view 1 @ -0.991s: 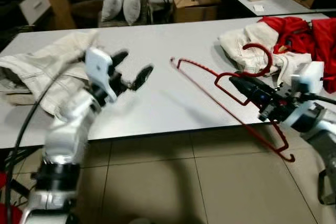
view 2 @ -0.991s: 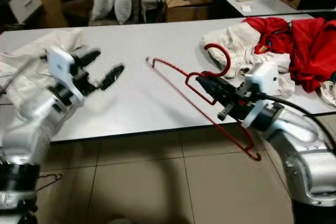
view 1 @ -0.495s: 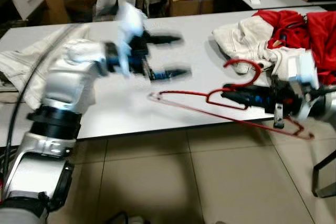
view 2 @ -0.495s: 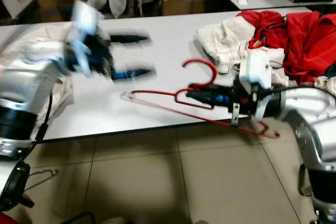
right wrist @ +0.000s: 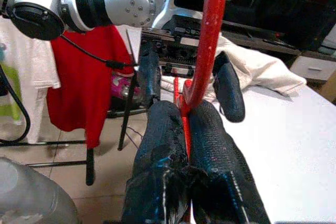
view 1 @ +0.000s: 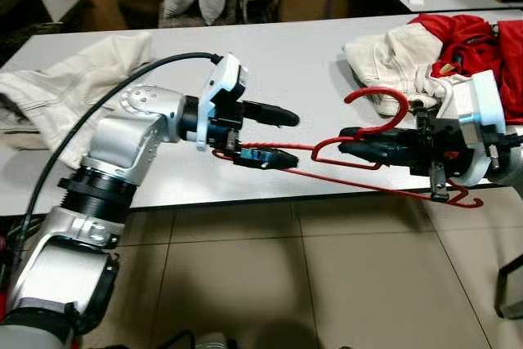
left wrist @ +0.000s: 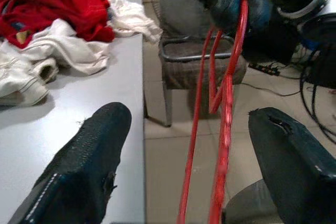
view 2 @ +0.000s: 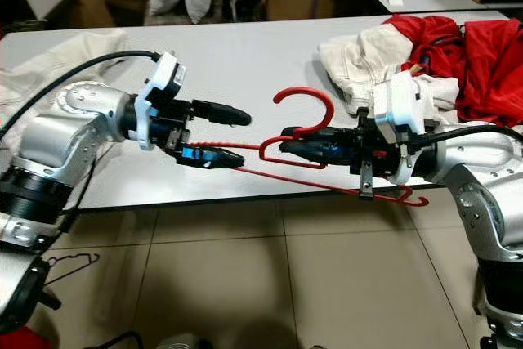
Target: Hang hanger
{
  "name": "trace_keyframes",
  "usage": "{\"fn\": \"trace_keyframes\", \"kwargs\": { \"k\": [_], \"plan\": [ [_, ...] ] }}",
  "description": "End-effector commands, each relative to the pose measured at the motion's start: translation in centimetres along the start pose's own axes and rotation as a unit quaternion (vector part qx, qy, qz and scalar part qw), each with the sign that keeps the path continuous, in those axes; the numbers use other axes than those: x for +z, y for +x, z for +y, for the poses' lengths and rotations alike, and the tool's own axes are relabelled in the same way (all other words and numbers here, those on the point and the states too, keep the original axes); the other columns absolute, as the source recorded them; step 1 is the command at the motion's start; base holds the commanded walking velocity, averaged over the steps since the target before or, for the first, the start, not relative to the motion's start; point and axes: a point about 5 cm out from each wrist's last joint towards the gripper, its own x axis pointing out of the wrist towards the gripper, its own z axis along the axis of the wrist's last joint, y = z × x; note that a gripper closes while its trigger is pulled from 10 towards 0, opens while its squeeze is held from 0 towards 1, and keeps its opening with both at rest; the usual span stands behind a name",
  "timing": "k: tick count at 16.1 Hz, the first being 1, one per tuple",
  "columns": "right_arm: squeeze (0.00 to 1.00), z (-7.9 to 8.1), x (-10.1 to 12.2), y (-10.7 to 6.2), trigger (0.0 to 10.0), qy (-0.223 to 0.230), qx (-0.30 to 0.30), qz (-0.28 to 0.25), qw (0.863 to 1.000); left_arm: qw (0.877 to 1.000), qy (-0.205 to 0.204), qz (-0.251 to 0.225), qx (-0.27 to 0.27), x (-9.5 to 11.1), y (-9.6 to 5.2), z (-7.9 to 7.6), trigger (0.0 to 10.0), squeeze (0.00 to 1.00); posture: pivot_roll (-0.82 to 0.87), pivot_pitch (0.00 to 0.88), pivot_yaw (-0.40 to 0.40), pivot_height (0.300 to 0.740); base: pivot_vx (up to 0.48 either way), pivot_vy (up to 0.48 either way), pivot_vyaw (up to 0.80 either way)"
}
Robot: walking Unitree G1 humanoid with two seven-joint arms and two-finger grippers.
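While the red hanger (view 1: pixel 384 149) hangs in the air over the front edge of the white table (view 1: pixel 310 63), the left eye view shows it as a thin wire frame: probably light, stiff enough to keep its shape, yet springy and smooth, so it could twist in a loose pinch. The neck below the hook looks the surest place to hold, and the right gripper (view 1: pixel 347 143) has it there, fingers pressed together on the wire. The left gripper (view 1: pixel 286 136) is at the frame's far corner, fingers spread, one above and one below the wire

From the right eye view, white clothes (view 2: pixel 359 59) and red clothes (view 2: pixel 466 55) lie piled behind the right arm

Seen from the left wrist, two black fingers (left wrist: pixel 84 166) stand wide apart with the red wires running between them, untouched as far as I can tell

Seen from the right wrist, the fingers (right wrist: pixel 163 145) clamp the hook's stem tightly
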Motion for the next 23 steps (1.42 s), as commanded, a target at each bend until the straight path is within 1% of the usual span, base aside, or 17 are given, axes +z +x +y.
{"fn": "trace_keyframes", "kwargs": {
  "k": [1, 3, 4, 7, 10, 11, 14, 15, 18, 20, 23],
  "plan": [
    [0.00, 0.2, 0.8, 0.4, 10.0, -0.021, 0.012, -0.005, 1.000, 1.000, 0.004, 0.002, -0.003, 0.5, 0.0, 0.2, 0.0, 0.00, -0.02, 0.000, 0.089, 0.740, 0.000, 0.000, 0.00],
    [0.00, 0.1, 0.7, 0.5, 10.0, -0.022, 0.011, -0.004, 1.000, 1.000, 0.001, 0.003, -0.004, 0.4, 0.1, 0.0, 0.0, 0.00, -0.02, 0.000, 0.087, 0.740, 0.000, 0.000, 0.00],
    [0.00, 0.0, 0.7, 0.5, 10.0, -0.023, 0.011, -0.003, 1.000, 1.000, 0.007, 0.010, 0.016, 0.2, 0.2, 0.2, 0.0, 0.00, -0.01, 0.000, 0.087, 0.740, 0.000, 0.000, 0.00],
    [0.00, -0.5, 0.4, 0.7, 10.0, -0.027, -0.003, 0.009, 1.000, 0.999, 0.020, 0.012, 0.038, 0.5, 0.4, 0.5, 0.0, 0.00, -0.01, 0.000, 0.082, 0.740, 0.000, 0.000, 0.00],
    [0.00, -1.0, 0.4, 0.8, 10.0, -0.026, -0.019, 0.011, 0.999, 0.999, 0.031, 0.014, 0.030, 1.0, 0.8, 0.1, 0.0, 0.00, -0.01, 0.000, 0.085, 0.740, 0.000, 0.000, 0.00],
    [0.00, -1.2, 0.3, 0.9, 10.0, -0.026, -0.024, 0.012, 0.999, 0.999, 0.035, 0.019, 0.026, 0.9, 1.1, -0.2, 0.0, 0.00, -0.01, 0.000, 0.087, 0.740, 0.000, 0.000, 0.00],
    [0.00, -1.6, 0.3, 0.9, 10.0, -0.023, -0.037, 0.007, 0.999, 0.998, 0.045, 0.031, 0.030, 0.5, 1.5, -0.3, 0.0, 0.00, -0.01, 0.000, 0.091, 0.740, 0.000, 0.000, 0.00],
    [0.00, -1.6, 0.3, 1.0, 10.0, -0.022, -0.038, 0.004, 0.999, 0.997, 0.050, 0.041, 0.050, 0.4, 1.8, 0.0, 0.0, 0.00, -0.01, 0.000, 0.092, 0.740, 0.000, 0.000, 0.00],
    [0.00, -1.6, 0.5, 1.3, 10.0, -0.024, -0.033, 0.003, 0.999, 0.995, 0.061, 0.054, 0.062, 0.2, 2.1, 0.3, 0.0, 0.00, -0.01, 0.000, 0.093, 0.740, 0.000, 0.000, 0.00],
    [0.00, -1.7, 0.5, 1.3, 10.0, -0.025, -0.034, 0.003, 0.999, 0.996, 0.055, 0.026, 0.063, 0.8, 2.2, 0.3, 0.0, 0.00, -0.01, 0.000, 0.091, 0.740, 0.000, 0.000, 0.00],
    [0.00, -1.6, 0.4, 1.3, 10.0, -0.026, -0.033, 0.003, 0.999, 0.998, 0.048, 0.000, 0.027, 0.7, 2.4, -0.5, 0.0, 0.00, -0.01, 0.000, 0.091, 0.740, 0.000, 0.000, 0.00]
  ]
}}
